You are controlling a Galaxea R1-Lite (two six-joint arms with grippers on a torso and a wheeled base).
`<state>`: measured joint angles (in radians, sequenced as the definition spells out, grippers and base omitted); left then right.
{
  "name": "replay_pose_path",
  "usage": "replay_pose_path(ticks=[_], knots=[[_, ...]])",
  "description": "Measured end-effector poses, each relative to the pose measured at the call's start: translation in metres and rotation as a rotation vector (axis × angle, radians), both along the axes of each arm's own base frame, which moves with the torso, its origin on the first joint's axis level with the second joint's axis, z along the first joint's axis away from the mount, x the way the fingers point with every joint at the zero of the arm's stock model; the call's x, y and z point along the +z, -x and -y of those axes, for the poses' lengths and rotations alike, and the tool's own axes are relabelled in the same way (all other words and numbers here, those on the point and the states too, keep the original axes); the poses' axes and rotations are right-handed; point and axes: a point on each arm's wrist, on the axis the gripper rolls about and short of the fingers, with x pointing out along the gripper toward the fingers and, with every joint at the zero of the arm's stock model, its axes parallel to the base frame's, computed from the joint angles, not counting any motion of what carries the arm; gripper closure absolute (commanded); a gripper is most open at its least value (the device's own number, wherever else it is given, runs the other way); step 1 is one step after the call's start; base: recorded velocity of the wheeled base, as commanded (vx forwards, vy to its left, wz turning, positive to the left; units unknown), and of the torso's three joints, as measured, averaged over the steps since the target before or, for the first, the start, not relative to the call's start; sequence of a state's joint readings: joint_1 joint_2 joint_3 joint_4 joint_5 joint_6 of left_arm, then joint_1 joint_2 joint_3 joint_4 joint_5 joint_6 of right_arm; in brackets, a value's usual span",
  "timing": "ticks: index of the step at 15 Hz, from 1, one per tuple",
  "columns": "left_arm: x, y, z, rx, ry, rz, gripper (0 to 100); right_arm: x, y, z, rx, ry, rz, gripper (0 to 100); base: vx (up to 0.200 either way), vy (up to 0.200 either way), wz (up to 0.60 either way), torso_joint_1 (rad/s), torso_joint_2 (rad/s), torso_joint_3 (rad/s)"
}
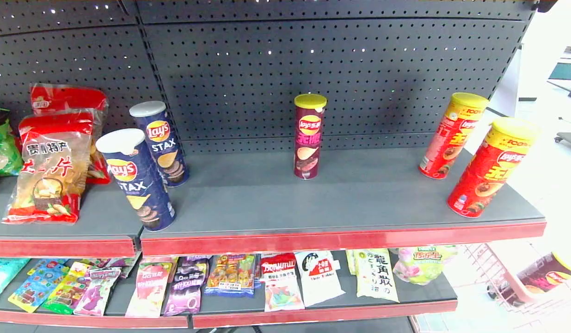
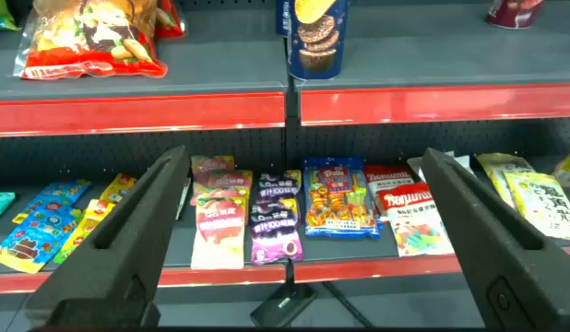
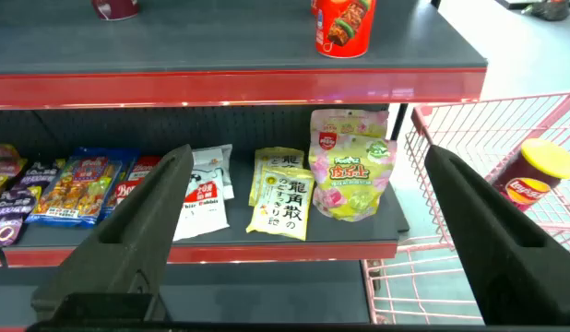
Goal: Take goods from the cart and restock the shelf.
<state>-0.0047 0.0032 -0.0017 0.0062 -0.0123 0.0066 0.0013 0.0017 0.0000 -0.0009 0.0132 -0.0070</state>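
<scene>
- Head view puts the pink wire cart at about 4 o'clock, low and past the shelf's right end. A maroon cardboard chip canister with a yellow lid lies tilted inside it, and I judge this to be the stock to fetch.
- The grey metal upper shelf board has a matching maroon canister upright at 12 o'clock. A pair of red yellow-lidded canisters is at 2 to 3 o'clock, and a pair of dark-blue white-lidded canisters at 9 o'clock. Bare board lies between these groups.
- Risk: the canister in the cart is round, smooth and lying aslant. A pinch off its middle would likely let it roll or slide free.
- Risk: a finger going down into the cart could catch on the wire wall.
- Risk: the front red and front blue canisters stand just behind the shelf's red lip. They are tall and narrow, so a nudge from an arm coming in with stock could tip them off the edge.
- The left gripper is spread wide, with nothing between its fingers and touching nothing. It faces the lower shelf's flat snack packets.
- The right gripper is likewise spread wide and empty. It faces the lower shelf's right end, with the cart and its canister off to one side and well apart from the fingers.
</scene>
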Motion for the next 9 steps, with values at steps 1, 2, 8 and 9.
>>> replay_pose_path(ticks=[1,2,8,9], knots=[[0.0,0.0,0.0,0.0,0.0,0.0,0,0.0,0.0,0.0,0.0,0.0,0.0,0,0.0,-0.2,0.0,-0.007,0.0,-0.002],[0.0,0.0,0.0,0.0,0.0,0.0,0,0.0001,0.0,0.0,0.0,0.0,0.001,0,0.0,-0.2,0.0,0.002,0.0,-0.002],[0.0,0.0,0.0,0.0,-0.001,0.0,0,0.0,0.0,0.0,0.001,0.002,0.0,0,0.0,-0.2,0.0,0.007,0.0,0.001],[0.0,0.0,0.0,0.0,-0.001,0.0,0,0.0,0.0,0.0,0.002,0.002,0.0,0,0.0,-0.2,0.0,-0.002,0.01,0.002]])
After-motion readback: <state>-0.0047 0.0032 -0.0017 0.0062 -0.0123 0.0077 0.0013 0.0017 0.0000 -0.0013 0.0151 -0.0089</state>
